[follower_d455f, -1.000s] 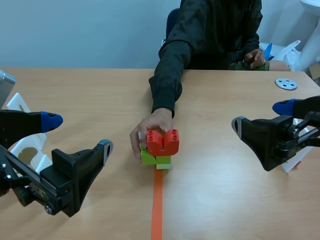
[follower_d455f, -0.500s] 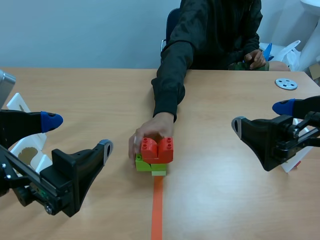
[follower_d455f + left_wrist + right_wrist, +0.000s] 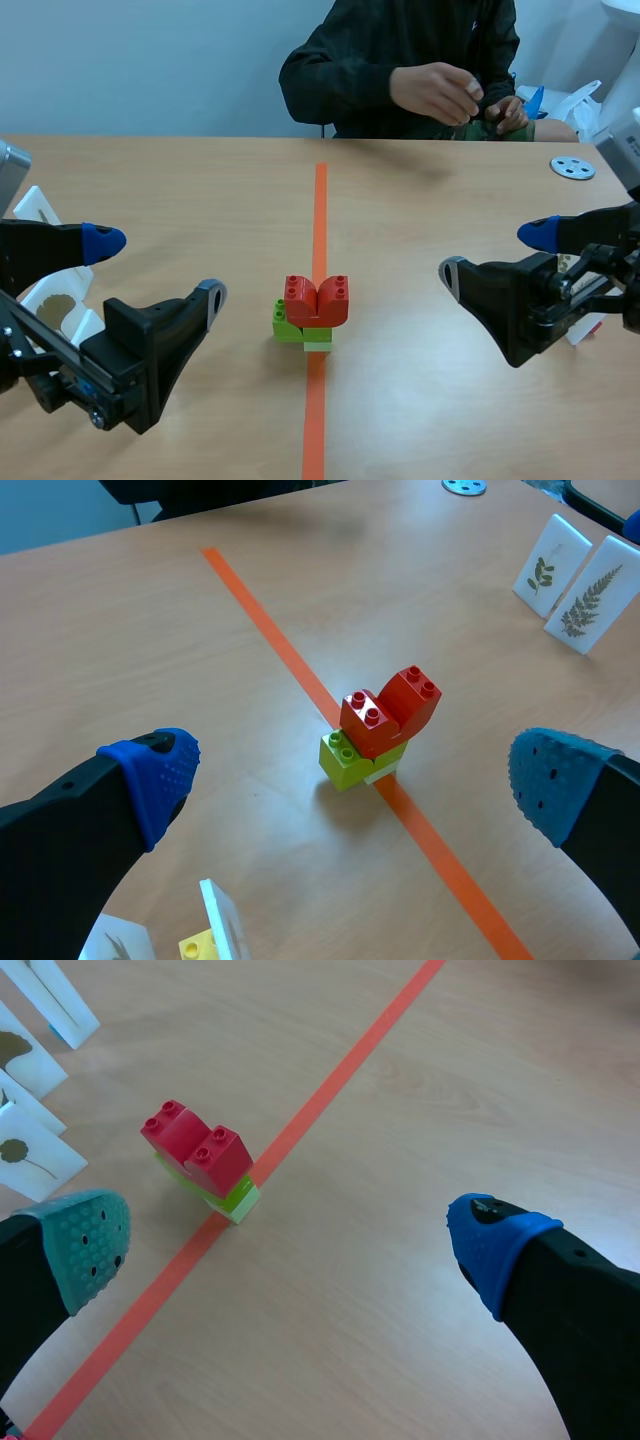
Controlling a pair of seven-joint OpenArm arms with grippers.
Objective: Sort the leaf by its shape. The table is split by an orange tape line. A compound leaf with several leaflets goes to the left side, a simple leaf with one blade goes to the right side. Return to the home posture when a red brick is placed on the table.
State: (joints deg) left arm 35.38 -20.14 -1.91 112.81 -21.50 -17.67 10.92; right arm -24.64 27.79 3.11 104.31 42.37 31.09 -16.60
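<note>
**Brick** (image 3: 316,298): red, seated on a green base (image 3: 292,322) on the tape line (image 3: 320,205) at mid-table (image 3: 180,190). It lies between the two grippers and neither touches it. The studs face up and the long axis lies across the line. It appears to be two red pieces leaning apart, though the seam is hard to read.

**Left gripper** (image 3: 158,268): low on the left side, fingers spread wide, gripping nothing.

**Right gripper** (image 3: 496,252): low on the right side, aimed toward the middle, fingers likewise released and empty.

**Left wrist view only:** the right cards (image 3: 545,570) stand upright. One bears a fern frond, the other a leafy sprig.

**Right wrist view only:** the left cards (image 3: 30,1155) bear single-blade leaves.

**Scene view only:** a person's hands (image 3: 440,92) are raised at the far edge, and a grey disc (image 3: 572,167) lies nearby.
</note>
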